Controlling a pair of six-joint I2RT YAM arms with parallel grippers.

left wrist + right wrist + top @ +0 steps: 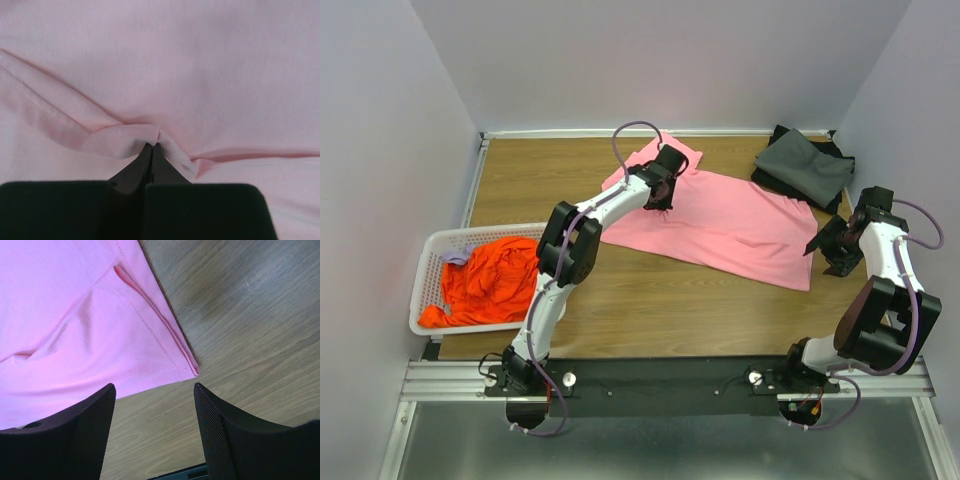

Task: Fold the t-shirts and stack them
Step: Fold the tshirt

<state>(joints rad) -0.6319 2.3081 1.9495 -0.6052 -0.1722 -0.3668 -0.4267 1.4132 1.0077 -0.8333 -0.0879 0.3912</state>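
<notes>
A light pink t-shirt (720, 225) lies spread across the middle of the wooden table. My left gripper (660, 190) is shut on a pinched fold of the pink shirt (125, 137) near its far left part. My right gripper (828, 248) is open and empty, just beyond the shirt's right corner (187, 367), over bare wood. A bright orange t-shirt (490, 280) lies crumpled in the white basket (428, 262) at the left. Dark grey t-shirts (805, 165) lie folded in a pile at the far right.
The white slotted basket also holds a small lilac cloth (455, 257). Grey walls close in the table on three sides. Bare wood (650, 305) shows between the pink shirt and the near edge.
</notes>
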